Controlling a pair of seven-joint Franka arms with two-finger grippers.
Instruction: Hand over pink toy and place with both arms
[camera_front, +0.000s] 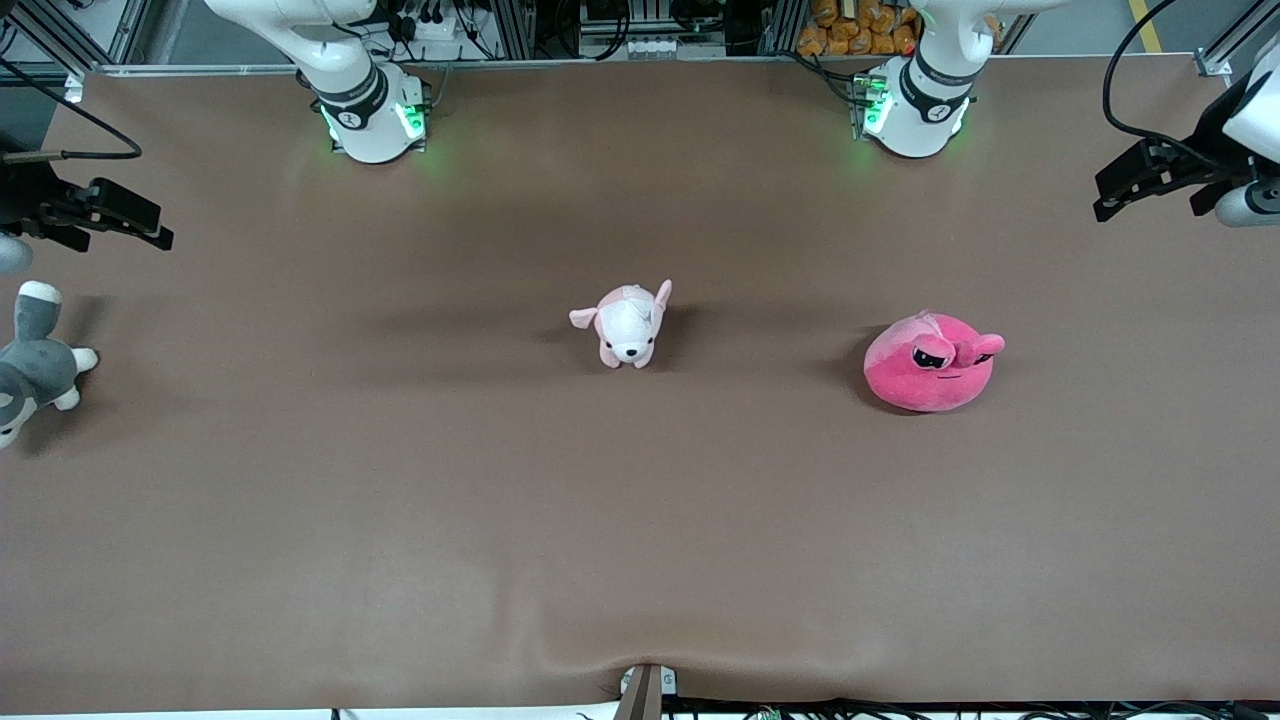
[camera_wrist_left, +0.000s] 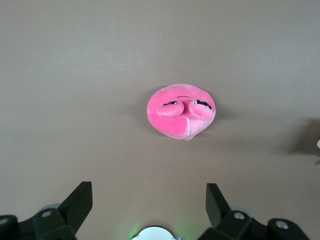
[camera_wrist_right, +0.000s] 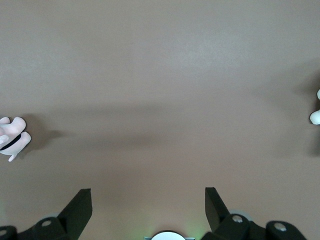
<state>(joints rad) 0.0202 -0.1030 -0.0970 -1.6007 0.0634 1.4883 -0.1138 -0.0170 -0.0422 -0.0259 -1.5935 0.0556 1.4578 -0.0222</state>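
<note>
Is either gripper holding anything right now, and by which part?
Nothing is held. The pink toy lies on the table; left gripper and right gripper are open and empty.

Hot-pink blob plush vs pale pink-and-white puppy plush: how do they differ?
The hot-pink round blob plush is bigger, saturated pink and limbless, with half-closed eyes; the pale pink-and-white puppy plush is smaller and paler, with legs and floppy ears. The blob lies toward the left arm's end, the puppy mid-table. Both rest ungripped on the brown table.

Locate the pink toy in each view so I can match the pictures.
Front view: pink toy on the brown table, toward the left arm's end.
Left wrist view: mid-picture, ahead of the open left gripper.
Right wrist view: not in it.
Shared landmark: the brown table.
</note>
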